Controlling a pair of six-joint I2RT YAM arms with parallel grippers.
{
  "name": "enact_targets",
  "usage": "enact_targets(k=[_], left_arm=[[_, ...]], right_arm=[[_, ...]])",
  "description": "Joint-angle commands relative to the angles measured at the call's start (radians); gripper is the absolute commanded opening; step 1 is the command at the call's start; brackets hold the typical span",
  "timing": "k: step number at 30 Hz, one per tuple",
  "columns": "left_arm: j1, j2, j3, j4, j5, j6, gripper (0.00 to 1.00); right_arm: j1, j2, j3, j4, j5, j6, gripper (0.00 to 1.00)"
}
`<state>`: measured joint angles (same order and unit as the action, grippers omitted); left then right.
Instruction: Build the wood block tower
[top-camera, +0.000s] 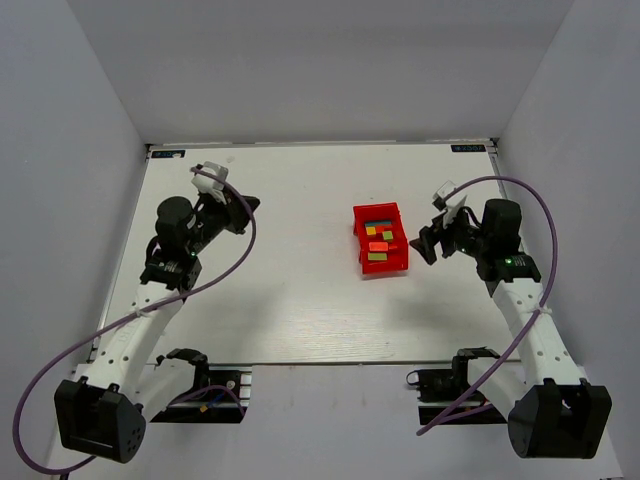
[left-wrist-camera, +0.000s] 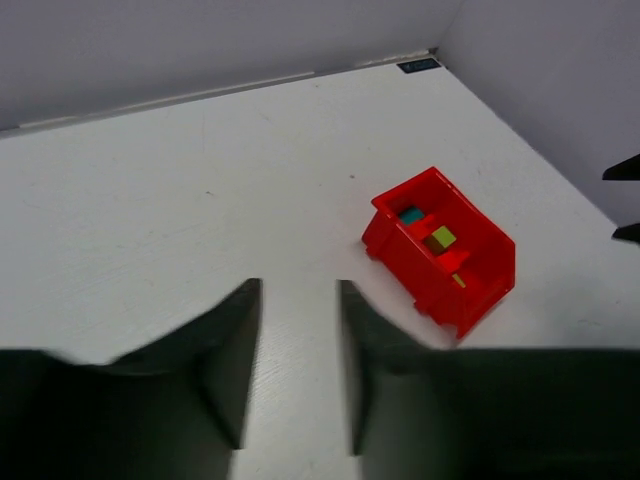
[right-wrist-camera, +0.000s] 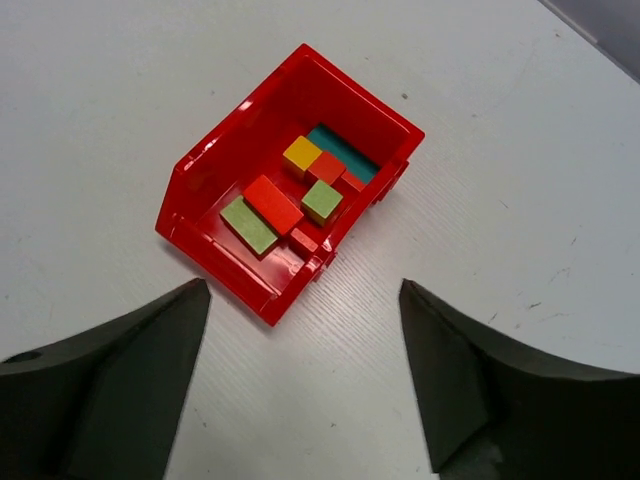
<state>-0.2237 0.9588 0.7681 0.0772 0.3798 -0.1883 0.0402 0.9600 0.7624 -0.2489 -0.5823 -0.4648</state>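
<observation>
1. Overhead camera: the red tray (top-camera: 398, 263) sits on the white tabletop (top-camera: 300, 300) with the wood blocks (top-camera: 378, 246) lying inside it. The right hand (top-camera: 420, 248) hovers just beside the tray's right side, fingers spread and pointing at it. The left hand (top-camera: 243, 207) hangs well apart from the tray, far out on its left. Its grip cannot be read from this height.

2. Left wrist camera: the left hand (left-wrist-camera: 295, 370) is closed down to a slim gap and grips nothing, well apart from the red tray (left-wrist-camera: 475, 290). A teal bar (left-wrist-camera: 411, 215) and a green cube (left-wrist-camera: 440, 238) show inside the tray.

3. Right wrist camera: the right hand (right-wrist-camera: 300, 380) is wide open and empty, its dark fingers (right-wrist-camera: 120, 380) near the red tray (right-wrist-camera: 215, 175), flanking its nearest corner. In the tray, a yellow cube (right-wrist-camera: 301, 154) and the teal bar (right-wrist-camera: 345, 152) lie at the far end. A red cube (right-wrist-camera: 325, 166) and the green cube (right-wrist-camera: 322, 200) sit mid-tray. A red bar (right-wrist-camera: 273, 204) and a flat green bar (right-wrist-camera: 248, 224) lie side by side, touching, toward the tray's near lip.
</observation>
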Motion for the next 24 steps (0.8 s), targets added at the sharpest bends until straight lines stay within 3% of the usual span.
enact_targets(k=[1,2,3,4,7,8,9,11,15,19,24], left_arm=[[0.003,0.006,0.040,-0.013,0.025,-0.005,0.56],[0.003,0.006,0.040,-0.013,0.025,-0.005,0.66],[0.003,0.006,0.049,-0.013,0.025,-0.005,0.72],[0.003,0.006,0.050,-0.022,0.025,-0.005,0.76],[0.003,0.006,0.050,-0.022,0.025,-0.005,0.81],[0.003,0.006,0.050,-0.022,0.025,-0.005,0.82],[0.003,0.006,0.050,-0.022,0.025,-0.005,0.82],[0.003,0.006,0.050,-0.022,0.025,-0.005,0.83],[0.003,0.024,0.062,-0.042,0.025,-0.005,0.83],[0.003,0.046,0.071,-0.051,0.034,-0.005,0.83],[0.003,0.055,0.071,-0.051,0.044,-0.005,0.83]], right_arm=[[0.000,-0.003,0.005,-0.016,-0.043,-0.031,0.77],[0.001,-0.001,0.006,-0.018,-0.047,-0.031,0.63],[0.001,-0.001,0.008,-0.016,-0.054,-0.029,0.42],[0.000,0.003,0.006,-0.013,-0.051,-0.023,0.01],[0.000,0.006,0.005,-0.004,-0.030,-0.011,0.01],[0.000,0.005,0.000,0.006,-0.025,-0.005,0.23],[0.004,0.008,-0.002,0.017,0.001,0.000,0.36],[0.007,0.013,-0.003,0.023,0.016,0.008,0.53],[0.018,0.054,0.014,0.049,0.059,0.066,0.56],[0.056,0.140,0.061,0.039,0.093,0.138,0.52],[0.131,0.307,0.118,0.036,0.220,0.158,0.52]])
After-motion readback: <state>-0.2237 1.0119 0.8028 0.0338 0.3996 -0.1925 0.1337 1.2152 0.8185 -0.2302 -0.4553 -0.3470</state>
